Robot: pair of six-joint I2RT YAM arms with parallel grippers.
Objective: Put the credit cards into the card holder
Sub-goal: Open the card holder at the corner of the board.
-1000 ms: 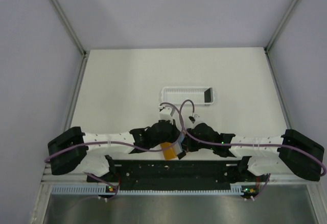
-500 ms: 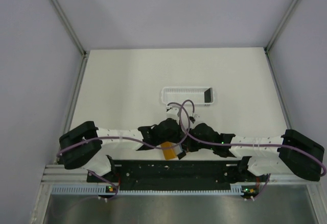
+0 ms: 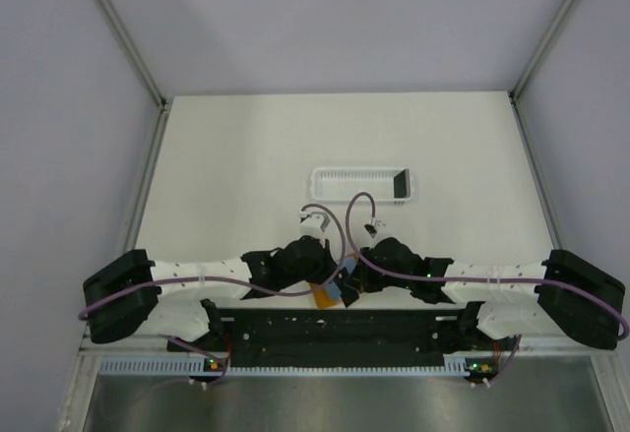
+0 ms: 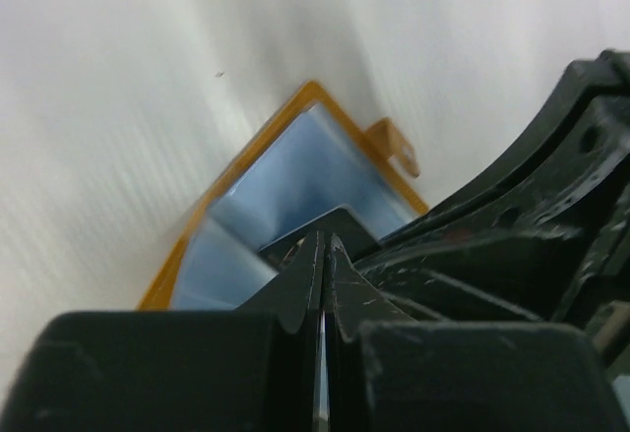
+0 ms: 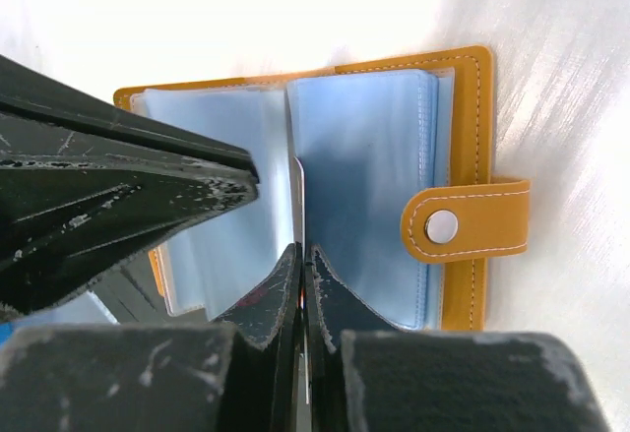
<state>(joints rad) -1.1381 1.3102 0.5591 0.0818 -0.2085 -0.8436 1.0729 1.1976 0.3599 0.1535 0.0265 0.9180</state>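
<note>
The card holder (image 3: pixel 322 296) lies open on the table just ahead of the arm bases, orange with pale blue sleeves (image 5: pixel 364 156) and a snap tab (image 5: pixel 463 220). My right gripper (image 5: pixel 302 250) is shut on a thin credit card (image 5: pixel 298 196), seen edge-on, whose far edge stands between the sleeves at the fold. My left gripper (image 4: pixel 325 240) is shut, with its tips over the holder's left sleeves (image 4: pixel 295 171); its black fingers (image 5: pixel 128 191) show in the right wrist view. Another dark credit card (image 3: pixel 401 184) stands in the white tray.
The long white slotted tray (image 3: pixel 345 170) sits mid-table beyond the grippers. A black rail and a white toothed strip (image 3: pixel 325 363) run along the near edge behind the arms. Grey walls close in both sides.
The left arm swung right and forward half a second ago, then drew back left. The right arm and the holder stayed where they were.
</note>
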